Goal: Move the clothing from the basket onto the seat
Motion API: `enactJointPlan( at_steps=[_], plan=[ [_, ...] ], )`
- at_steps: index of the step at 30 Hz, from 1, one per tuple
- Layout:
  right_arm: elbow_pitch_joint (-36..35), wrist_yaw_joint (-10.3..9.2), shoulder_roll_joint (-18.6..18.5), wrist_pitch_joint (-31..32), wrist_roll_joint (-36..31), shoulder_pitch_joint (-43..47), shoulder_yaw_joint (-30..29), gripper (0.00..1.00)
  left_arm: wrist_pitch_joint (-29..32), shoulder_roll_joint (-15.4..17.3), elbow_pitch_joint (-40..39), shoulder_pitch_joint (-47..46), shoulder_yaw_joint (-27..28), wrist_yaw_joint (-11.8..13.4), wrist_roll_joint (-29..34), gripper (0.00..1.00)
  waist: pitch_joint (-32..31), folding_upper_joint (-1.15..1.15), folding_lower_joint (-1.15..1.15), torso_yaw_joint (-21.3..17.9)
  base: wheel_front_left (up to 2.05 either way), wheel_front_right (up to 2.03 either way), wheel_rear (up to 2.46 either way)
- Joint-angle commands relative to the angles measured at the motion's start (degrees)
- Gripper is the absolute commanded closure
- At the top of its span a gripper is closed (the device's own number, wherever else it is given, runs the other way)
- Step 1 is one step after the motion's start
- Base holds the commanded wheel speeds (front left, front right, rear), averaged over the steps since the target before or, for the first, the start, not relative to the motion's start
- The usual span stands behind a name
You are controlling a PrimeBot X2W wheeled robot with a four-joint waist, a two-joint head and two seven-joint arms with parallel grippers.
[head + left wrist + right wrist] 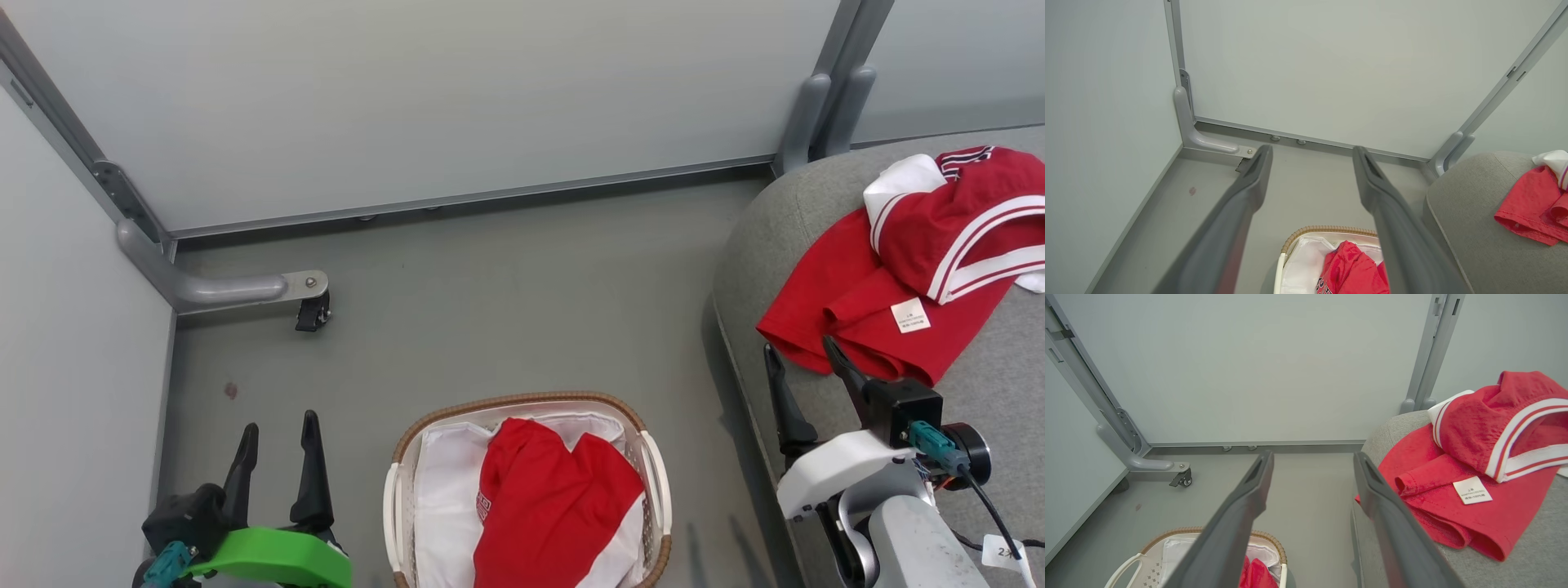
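Note:
The white basket (506, 402) with a brown woven rim stands on the floor at the bottom centre. A red piece of clothing (555, 506) lies in it on the white liner. More red clothing (898, 269), with white stripes and a small white label, lies on the grey seat (759, 237) at the right. My left gripper (279, 425) is open and empty, to the left of the basket. Just short of the red pile's near edge, my right gripper (800, 347) is open at the seat's edge. In the wrist views, the left gripper (1312, 150) and the right gripper (1313, 455) hold nothing.
Pale partition walls close off the back and left. A metal foot with a caster (313, 310) juts onto the grey floor (506, 278) at the left corner. A second partition post (816, 114) stands behind the seat.

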Motion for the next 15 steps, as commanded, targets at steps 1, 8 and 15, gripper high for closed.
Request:
enactJointPlan(
  at_steps=[1, 8, 15],
  plan=[
    [0.01, -0.08, -0.22, -0.1, 0.4, -0.05, 0.01, 0.0, 0.05, 0.08, 0.07, -0.44, -0.12, 0.1, 0.07, 0.0, 0.16, 0.0, 0.0, -0.04, 0.0, 0.0, 0.0],
    [-0.44, -0.08, -0.22, -0.1, 0.64, -0.97, 0.28, 0.0, 0.05, 0.08, 0.08, -1.54, -0.46, -0.11, 0.66, 0.0, 1.59, 0.0, 0.0, -0.39, 0.0, 0.0, 0.0],
    [-1.69, -0.08, -0.22, -0.11, 0.72, -2.72, 0.0, 0.0, 0.05, 0.08, 0.69, -4.7, -2.05, -0.5, 1.49, 0.0, 5.47, 0.0, 0.0, -1.05, 0.0, 0.0, 0.0]
  ],
)
